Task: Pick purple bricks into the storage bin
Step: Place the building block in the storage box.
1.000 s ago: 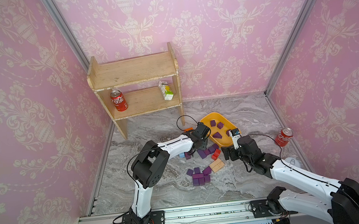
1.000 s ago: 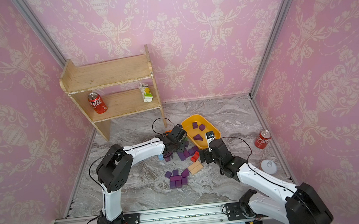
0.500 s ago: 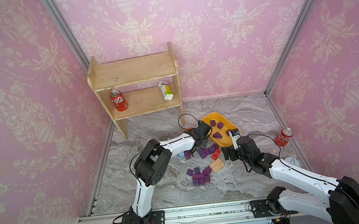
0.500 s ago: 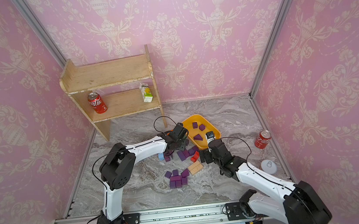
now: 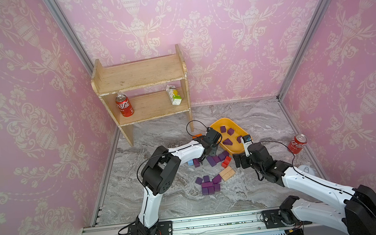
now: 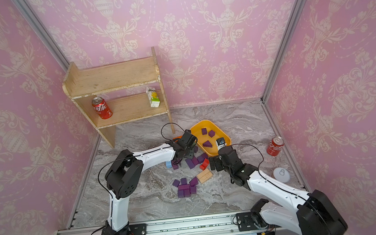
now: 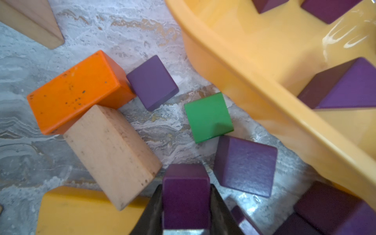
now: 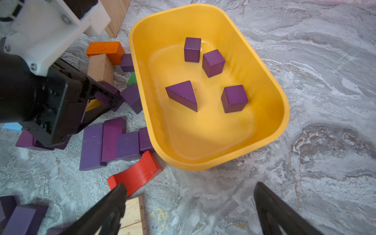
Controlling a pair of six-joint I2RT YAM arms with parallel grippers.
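Nearest you, well short of the storage bin (image 8: 282,114), a huddle of purple bricks (image 5: 209,186) waits on the worktop. Just before the bin's near end your right fingers (image 8: 114,201) stand wide apart, holding nothing. Beside the bin's long wall, your left fingers (image 7: 150,213) are clamped on one purple brick (image 7: 186,201) among loose blocks, so the pick looks made. Next, lift it clear of its neighbours and carry it over the rim before letting go. Four more lie inside the bin already.
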